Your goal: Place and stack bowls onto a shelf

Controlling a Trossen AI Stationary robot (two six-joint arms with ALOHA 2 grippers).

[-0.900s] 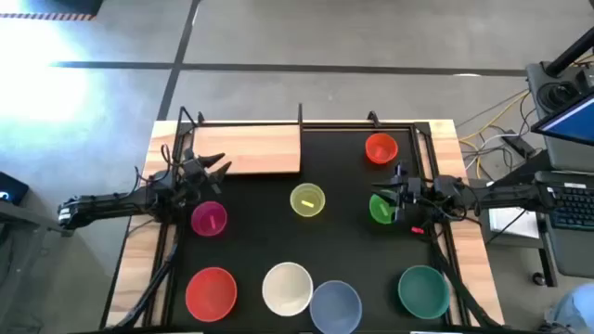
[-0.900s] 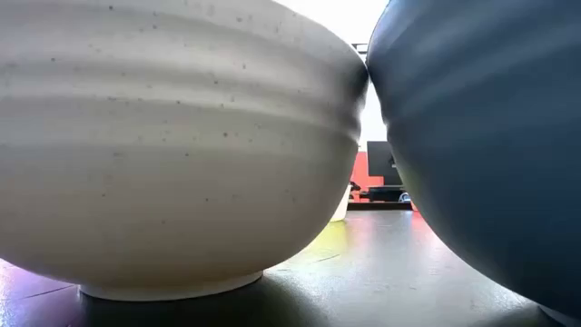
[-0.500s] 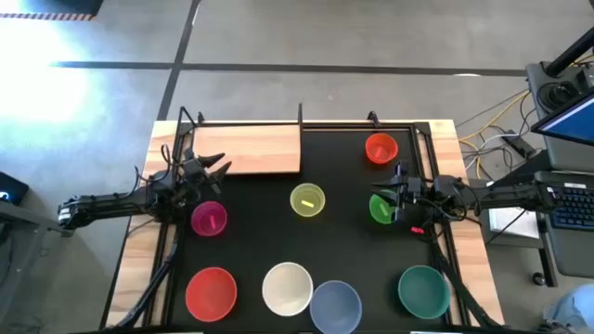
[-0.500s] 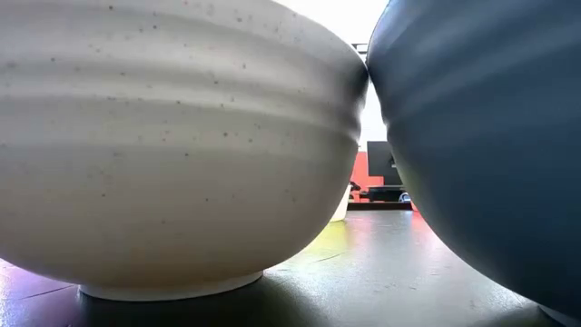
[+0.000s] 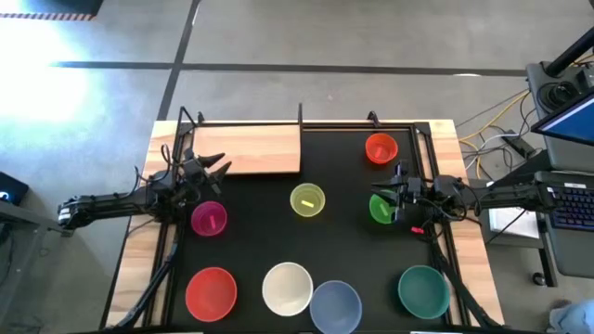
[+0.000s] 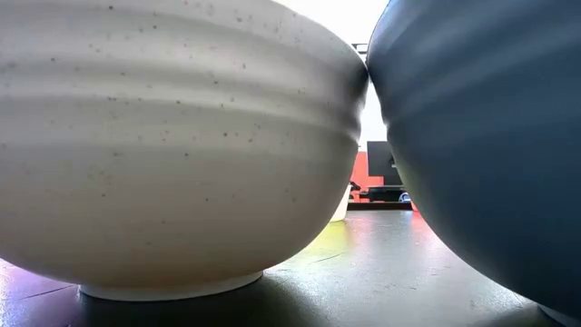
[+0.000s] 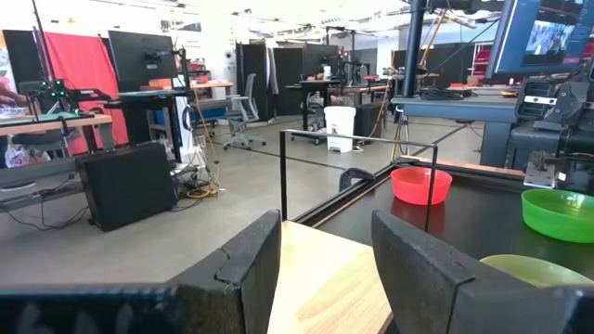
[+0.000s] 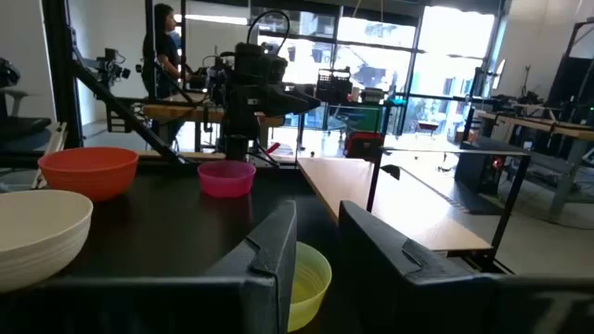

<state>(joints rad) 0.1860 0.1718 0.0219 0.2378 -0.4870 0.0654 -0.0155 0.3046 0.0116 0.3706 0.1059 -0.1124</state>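
Note:
The light-wood shelf (image 5: pixel 251 150) lies flat at the table's far left. My left gripper (image 5: pixel 220 165) hangs open at its near left corner, just beyond the magenta bowl (image 5: pixel 209 218); its fingers (image 7: pixel 246 264) frame the plank with nothing between them. My right gripper (image 5: pixel 397 197) stands over the right rim of the green bowl (image 5: pixel 378 209), jaws a little apart and nothing in the gap (image 8: pixel 317 250). The yellow bowl (image 5: pixel 307 200) sits mid-table and the orange-red bowl (image 5: pixel 380 148) at the far right. All the bowls rest upright on their bases.
Red (image 5: pixel 212 293), white (image 5: pixel 287 288), pale blue (image 5: pixel 335 306) and teal (image 5: pixel 424 290) bowls line the near edge. The white (image 6: pixel 172 145) and pale blue (image 6: pixel 481 136) bowls fill the low view. A thin black frame (image 5: pixel 300 113) edges the mat. A person (image 8: pixel 167 46) stands in the room beyond.

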